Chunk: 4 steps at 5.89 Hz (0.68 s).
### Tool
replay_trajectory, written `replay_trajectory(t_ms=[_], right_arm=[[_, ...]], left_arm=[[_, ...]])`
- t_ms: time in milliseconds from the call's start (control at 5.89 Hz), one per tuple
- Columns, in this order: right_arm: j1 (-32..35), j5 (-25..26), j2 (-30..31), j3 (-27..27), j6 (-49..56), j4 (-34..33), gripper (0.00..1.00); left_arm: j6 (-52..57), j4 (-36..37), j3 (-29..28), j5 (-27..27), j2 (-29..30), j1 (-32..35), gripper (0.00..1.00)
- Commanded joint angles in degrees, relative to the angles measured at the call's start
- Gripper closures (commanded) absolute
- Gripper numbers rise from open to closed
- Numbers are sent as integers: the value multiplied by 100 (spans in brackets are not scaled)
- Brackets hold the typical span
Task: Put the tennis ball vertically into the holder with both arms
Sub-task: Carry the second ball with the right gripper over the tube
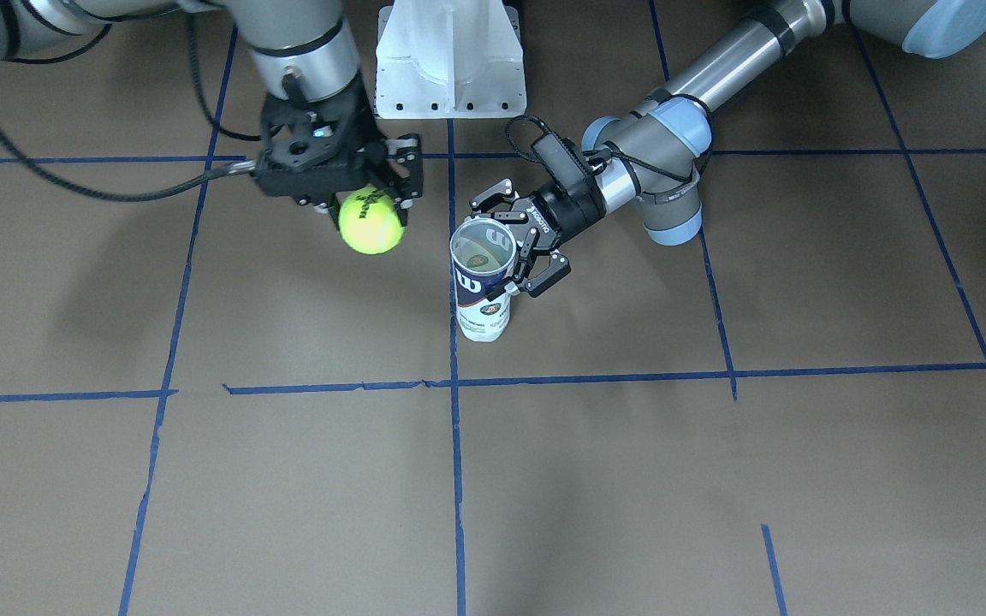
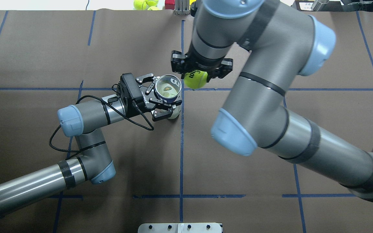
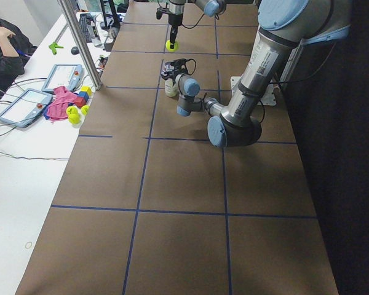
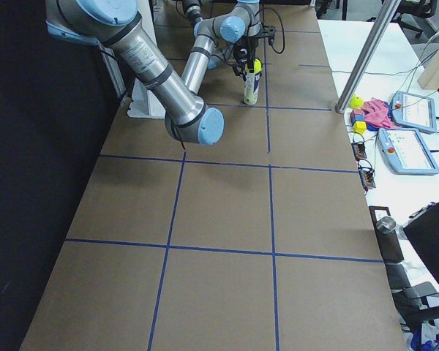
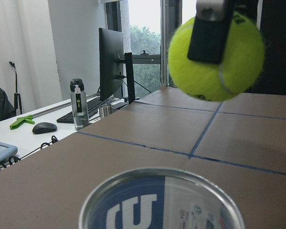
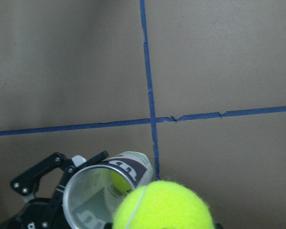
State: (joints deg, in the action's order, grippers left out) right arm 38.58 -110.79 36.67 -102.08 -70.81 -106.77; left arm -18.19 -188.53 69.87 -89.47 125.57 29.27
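Fingers on my left gripper [image 2: 162, 97] are wrapped round the holder [image 1: 482, 282], upright near the tabletop's middle, long axis vertical, mouth up; it's thin, light, slick plastic, so I'd grip high and gently. Right gripper [image 2: 197, 77] is pinching the fuzzy, squashy tennis ball [image 2: 195, 79] just beside the rim.

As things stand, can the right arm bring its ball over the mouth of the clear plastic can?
Probably yes. The open mouth of the clear plastic can faces up, uncovered; the left tool grips its side only. The yellow tennis ball hangs beside it, higher, nothing between.
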Motion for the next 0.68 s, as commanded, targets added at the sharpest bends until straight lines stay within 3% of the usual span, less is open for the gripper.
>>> replay_trajectory(t_ms=[0,340,510], right_arm=[[-149,180,-659,705,-310,-10,91],[-262,294,-617,707,-320,-10,77],[-280,295,-626,716,-320,-10,62]], left_arm=[[0,0,0,0,3,0,10],[0,0,0,0,12,-9,10],[0,0,0,0,12,0,10]])
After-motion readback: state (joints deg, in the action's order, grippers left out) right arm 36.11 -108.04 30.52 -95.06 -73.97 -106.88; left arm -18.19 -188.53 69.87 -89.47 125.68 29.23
